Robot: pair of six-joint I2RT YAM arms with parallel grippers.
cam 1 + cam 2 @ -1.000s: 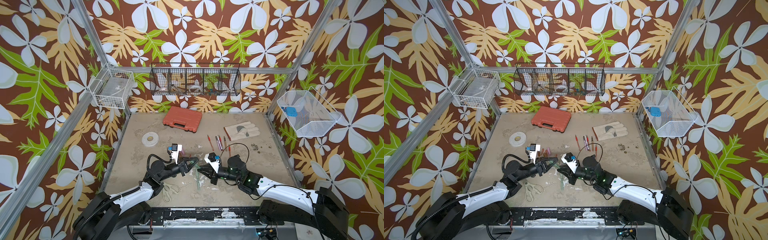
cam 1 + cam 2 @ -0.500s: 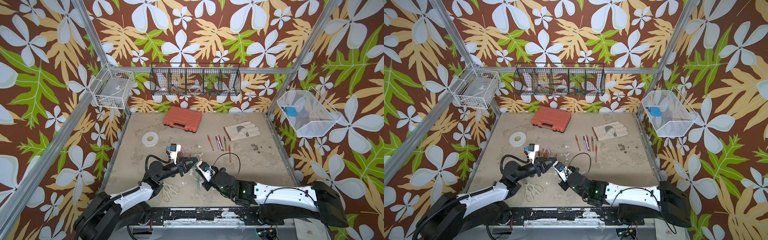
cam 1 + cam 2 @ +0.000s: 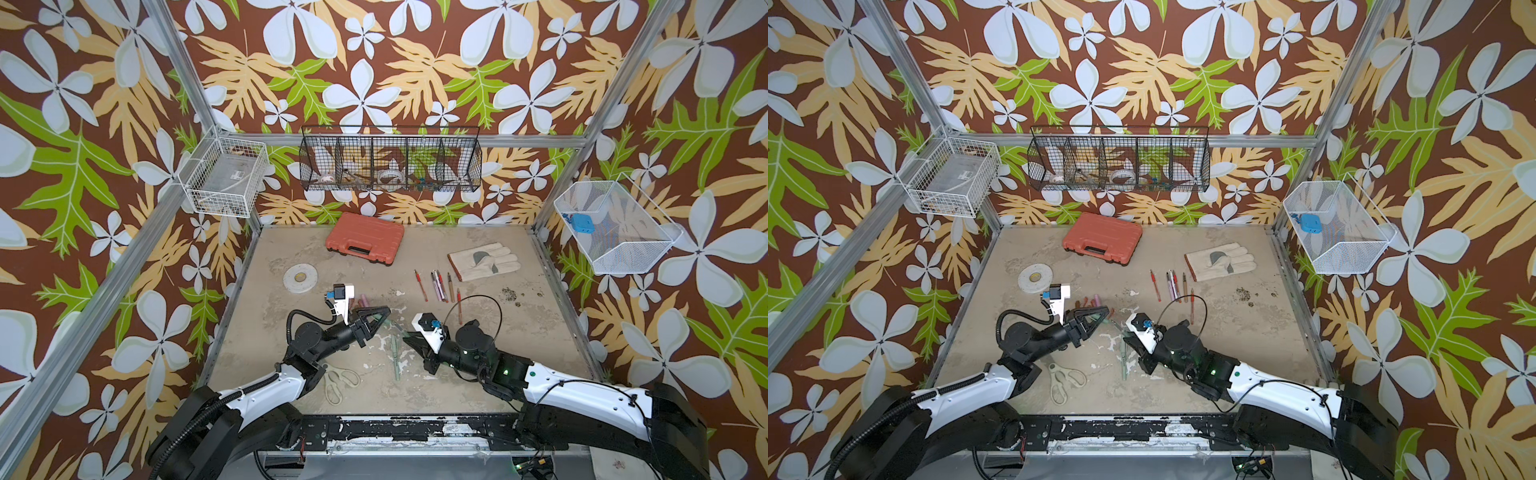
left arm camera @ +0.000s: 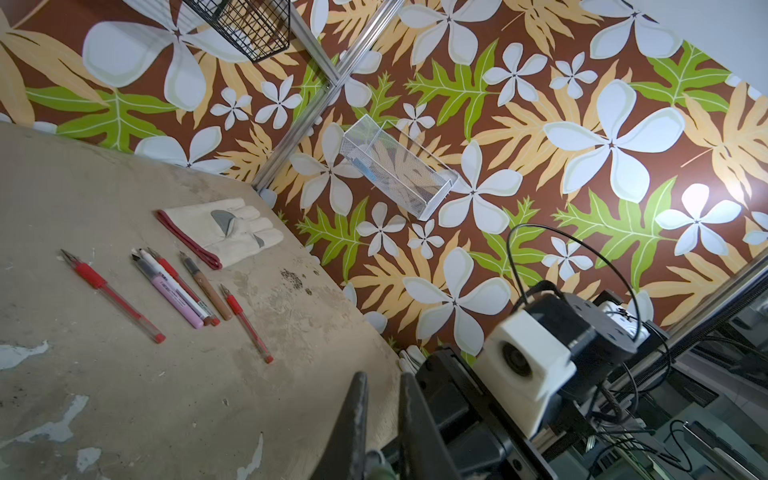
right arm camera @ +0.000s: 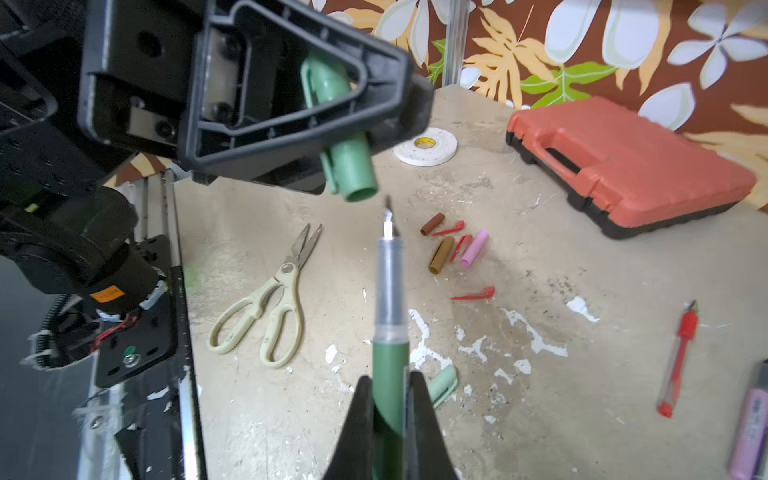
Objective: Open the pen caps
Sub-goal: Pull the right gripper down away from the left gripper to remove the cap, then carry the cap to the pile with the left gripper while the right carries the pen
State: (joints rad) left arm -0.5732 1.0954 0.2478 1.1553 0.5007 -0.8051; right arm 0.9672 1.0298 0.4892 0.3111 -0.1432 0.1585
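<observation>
The pale green cap (image 5: 349, 166) is off the table, pinched in my left hand (image 3: 384, 311), which is closed tight on it. Its open mouth faces the bare nib of the pen (image 5: 388, 291), just apart from it. My right hand (image 5: 388, 388) is clamped on that pen's dark green barrel, with the clear section and nib sticking out past my fingertips.

A 2nd pale cap (image 5: 444, 384), still on its green pen, lies on the table (image 5: 540, 270) just beside my right hand. Beyond the nib, 6 loose caps (image 5: 441, 254) lie close together on the table: 2 brown, 1 pink and 3 red, with 1 red a little apart from the rest. The scissors (image 5: 270, 316) lie near them, just beside my left arm.

In both top views a green pen (image 3: 395, 359) lies on the table between my 2 arms. Farther back a row of pens (image 4: 170, 297) lies just beside the glove (image 4: 224, 232), all uncapped in the left wrist view. The tape roll (image 3: 300, 277) sits farther back on my left side. The case (image 3: 365, 243) lies closed at the back of the table.
</observation>
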